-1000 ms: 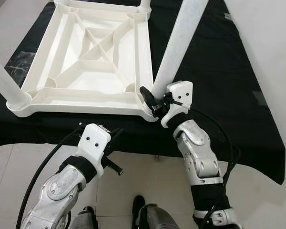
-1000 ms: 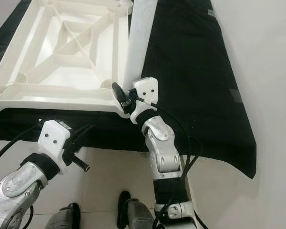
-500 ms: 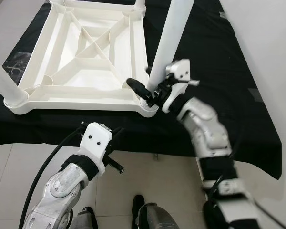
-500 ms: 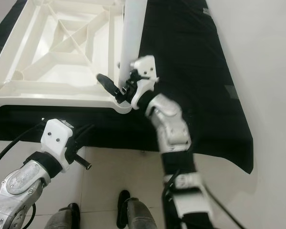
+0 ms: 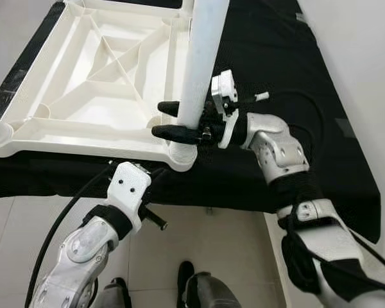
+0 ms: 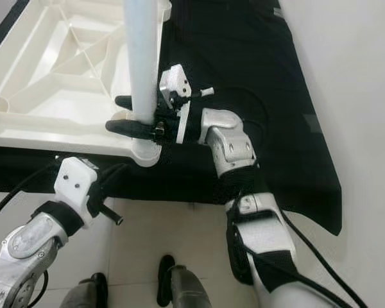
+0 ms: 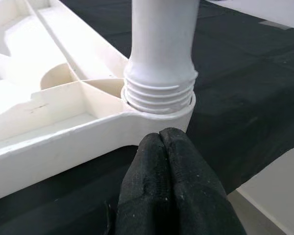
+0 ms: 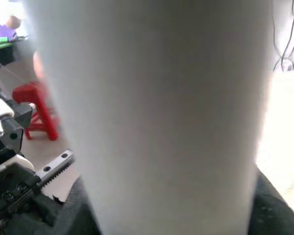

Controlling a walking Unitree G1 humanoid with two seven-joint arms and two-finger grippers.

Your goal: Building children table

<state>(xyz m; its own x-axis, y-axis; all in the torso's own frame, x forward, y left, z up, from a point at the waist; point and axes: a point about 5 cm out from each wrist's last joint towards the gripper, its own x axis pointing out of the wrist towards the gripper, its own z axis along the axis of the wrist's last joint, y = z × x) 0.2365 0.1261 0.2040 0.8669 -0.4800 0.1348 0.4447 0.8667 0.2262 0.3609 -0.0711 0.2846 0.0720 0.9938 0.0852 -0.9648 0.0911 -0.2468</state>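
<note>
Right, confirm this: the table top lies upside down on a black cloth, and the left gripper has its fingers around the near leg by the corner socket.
Wrong arm. The right gripper has its fingers on either side of the near leg, just above the corner socket, as the left eye view shows. The left gripper is shut, just below that corner. The table top does lie upside down on the black cloth.

A black cloth covers the raised surface, and its front edge hangs down above the pale tiled floor. Directly on the cloth lies the white plastic tabletop, upside down, so its ribs and crossed braces face up. The tabletop takes the left part of the cloth, and its near corner reaches almost to the cloth's front edge.
</note>
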